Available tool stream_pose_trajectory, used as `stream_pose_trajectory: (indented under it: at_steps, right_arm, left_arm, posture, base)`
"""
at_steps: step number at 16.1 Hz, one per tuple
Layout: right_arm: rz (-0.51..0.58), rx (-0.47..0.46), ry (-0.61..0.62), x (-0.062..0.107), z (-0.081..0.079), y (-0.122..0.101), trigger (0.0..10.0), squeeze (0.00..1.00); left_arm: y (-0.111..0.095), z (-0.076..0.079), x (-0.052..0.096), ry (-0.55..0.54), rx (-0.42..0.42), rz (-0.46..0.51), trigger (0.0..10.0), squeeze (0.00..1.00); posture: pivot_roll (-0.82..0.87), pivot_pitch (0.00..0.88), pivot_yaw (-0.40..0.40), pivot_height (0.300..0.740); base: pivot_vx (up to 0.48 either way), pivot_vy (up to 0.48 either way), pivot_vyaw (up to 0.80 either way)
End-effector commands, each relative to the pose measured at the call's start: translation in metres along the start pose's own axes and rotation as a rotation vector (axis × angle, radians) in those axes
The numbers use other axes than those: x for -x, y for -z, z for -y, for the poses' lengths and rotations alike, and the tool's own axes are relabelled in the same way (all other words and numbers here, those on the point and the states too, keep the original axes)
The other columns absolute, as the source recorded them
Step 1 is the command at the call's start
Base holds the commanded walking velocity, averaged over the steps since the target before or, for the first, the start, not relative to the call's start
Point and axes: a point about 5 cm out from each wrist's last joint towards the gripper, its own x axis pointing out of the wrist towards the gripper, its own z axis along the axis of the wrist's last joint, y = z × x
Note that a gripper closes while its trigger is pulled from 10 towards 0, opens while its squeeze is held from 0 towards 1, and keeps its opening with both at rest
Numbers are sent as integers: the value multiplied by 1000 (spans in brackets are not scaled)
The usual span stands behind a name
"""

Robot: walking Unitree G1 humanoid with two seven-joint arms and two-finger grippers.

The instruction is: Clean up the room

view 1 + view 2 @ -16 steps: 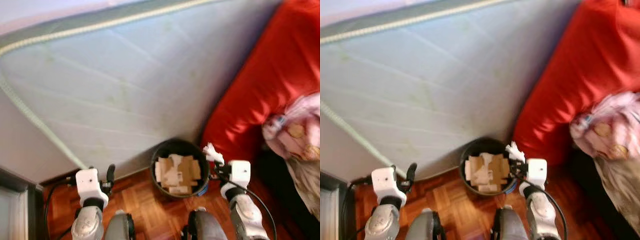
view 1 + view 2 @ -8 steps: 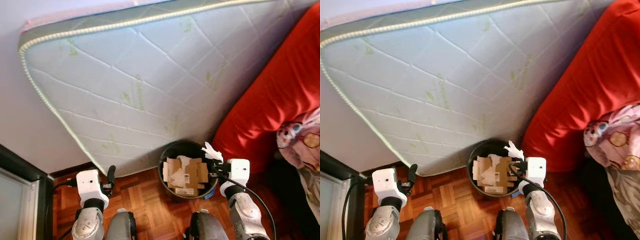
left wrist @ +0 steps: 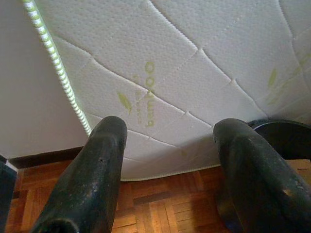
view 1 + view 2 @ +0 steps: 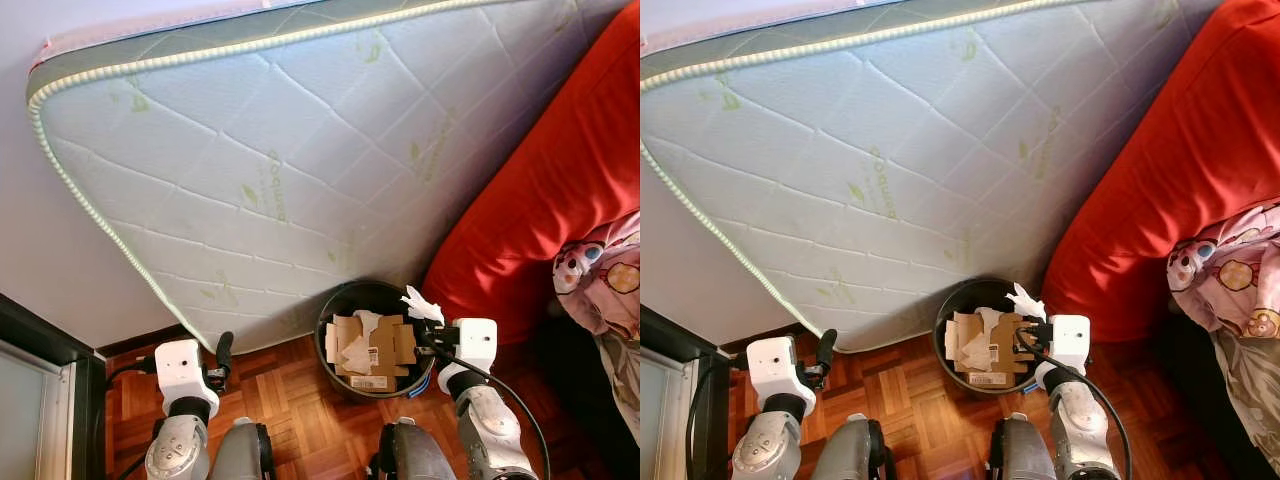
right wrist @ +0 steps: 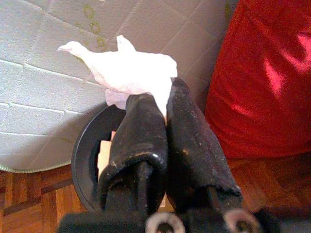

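Bright, even daylight leaves the head views sharp, with glare on the red cushion [image 4: 560, 190] and soft blur on the near black fingers [image 3: 92, 179].

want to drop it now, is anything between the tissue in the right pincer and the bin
Nothing visible. The right pincer holds the white tissue at the black bin's right rim, and the bin is open on top, with cardboard scraps inside.

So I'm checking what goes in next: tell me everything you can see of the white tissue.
The white tissue is a crumpled, soft-looking paper wad with pointed ends. It is pinched between the shut black fingers of the right pincer, sticking out beyond their tips. It hangs at the rim of the black bin, not touching the cardboard inside.
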Motion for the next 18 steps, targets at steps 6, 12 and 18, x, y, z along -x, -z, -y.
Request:
stream_pose_trajectory:
  at_steps: [6, 12, 18]
  right_arm:
    - [-36, -14, 0, 3, -2, 8, 10000, 0]
    - [-32, -17, 1, 3, -2, 8, 10000, 0]
    - [-61, -1, 6, 2, -3, 10, 10000, 0]
  left_arm:
    - [7, 0, 3, 2, 16, -36, 10000, 0]
    - [8, 0, 3, -4, 11, -38, 10000, 0]
    - [8, 0, 3, -2, 9, -40, 10000, 0]
  posture:
    - [-107, 201, -1, 647]
    - [-108, 203, -1, 647]
    - [-108, 205, -3, 627]
  base:
    - [0, 0, 0]
    - [0, 0, 0]
    - [0, 0, 0]
